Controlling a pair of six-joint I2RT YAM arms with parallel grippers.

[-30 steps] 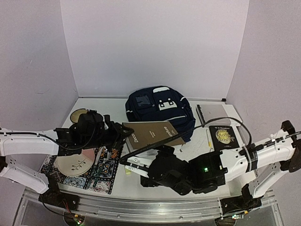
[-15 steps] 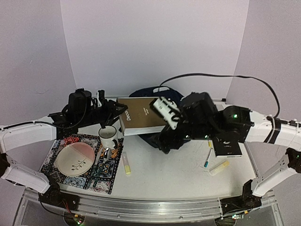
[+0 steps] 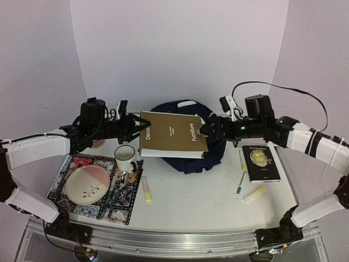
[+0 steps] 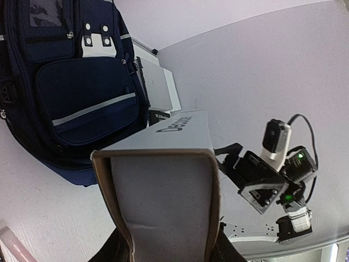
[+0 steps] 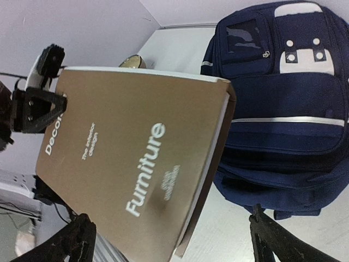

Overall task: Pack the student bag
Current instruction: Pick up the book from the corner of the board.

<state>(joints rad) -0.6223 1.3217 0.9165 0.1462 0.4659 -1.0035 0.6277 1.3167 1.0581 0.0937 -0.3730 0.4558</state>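
Two arms meet at one brown book [image 3: 172, 134]: the left claw [image 3: 143, 125] pinches its left end, holding it clear of the tabletop [image 3: 191, 202], while the right claw [image 3: 206, 132] stands spread wide at the opposite edge, gripping nothing. The student bag [image 3: 214, 155] lies flat at the back centre, partly under the book. Loading the book seems to be the step in hand, and next it needs an open bag mouth.

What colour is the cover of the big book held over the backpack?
Brown, with white lettering; the right wrist view shows the book best.
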